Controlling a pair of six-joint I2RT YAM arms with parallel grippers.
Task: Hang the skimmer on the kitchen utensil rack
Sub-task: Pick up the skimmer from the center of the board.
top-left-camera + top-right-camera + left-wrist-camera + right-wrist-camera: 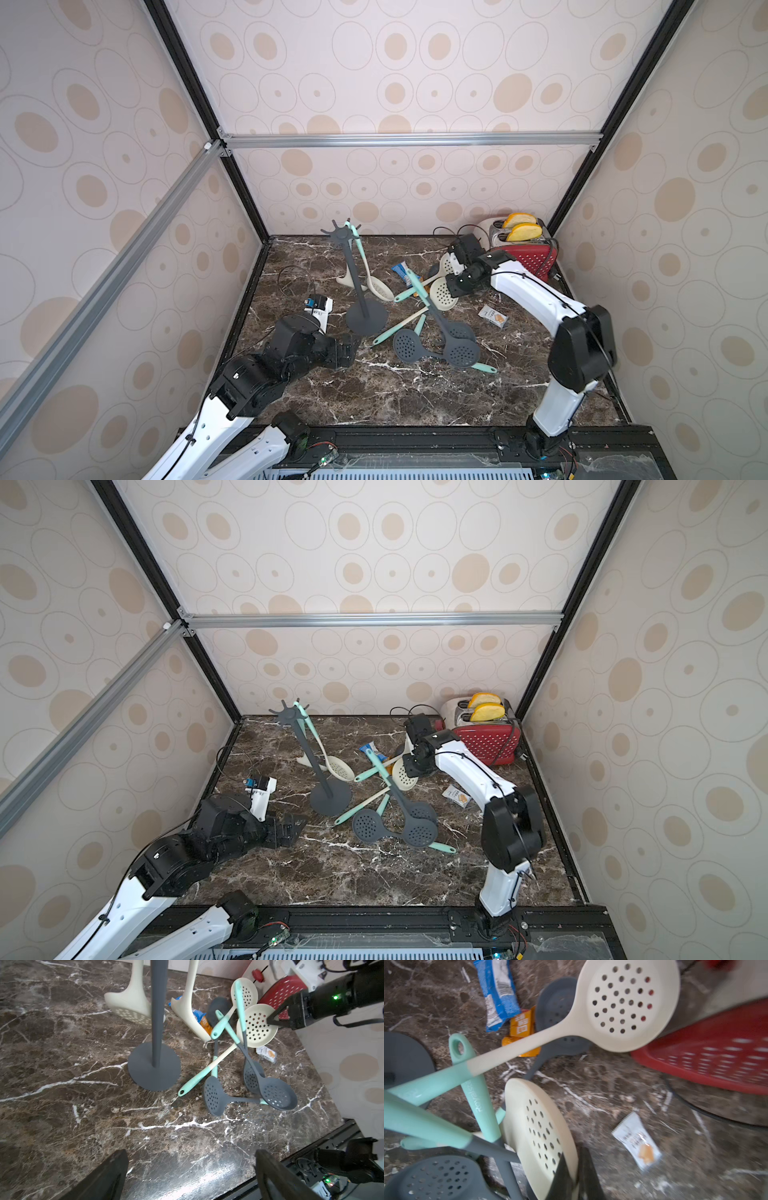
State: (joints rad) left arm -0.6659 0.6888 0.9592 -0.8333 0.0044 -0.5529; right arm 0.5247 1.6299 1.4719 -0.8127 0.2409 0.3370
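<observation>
The right hand (575, 1177) is clenched on the thin edge of a cream skimmer (538, 1126), low in the middle of the right wrist view. In both top views that skimmer sits right of the middle, near a red thing (525, 257) full of little holes. The left hand (191, 1176) is wide open and holds nothing. It hangs over the bare worktop (62, 1105), near the round foot of the kitchen utensil rack (354, 270), which stands left of the middle. The grip is only a small pinch on the rim, so the skimmer may slip or twist out on the way up. Its long handle runs down and left into a pile, and a dark grey skimmer (460, 354) lays its own handle across it, so a lift may drag the pile along. The handle's end lies just beside the rack's foot, and the rack is tall and thin, so a tug could push or tip it. The hanging hole is at the far end from the hand, so it may swing and miss a hook. A hanging skimmer (381, 289) already fills one hook. In the top views the right arm hides its own fingers. The right wrist view is blurry, so I cannot tell how deep the pinch goes, or if the skimmer is off the worktop yet. The left wrist view cuts off the rack's hooks.
</observation>
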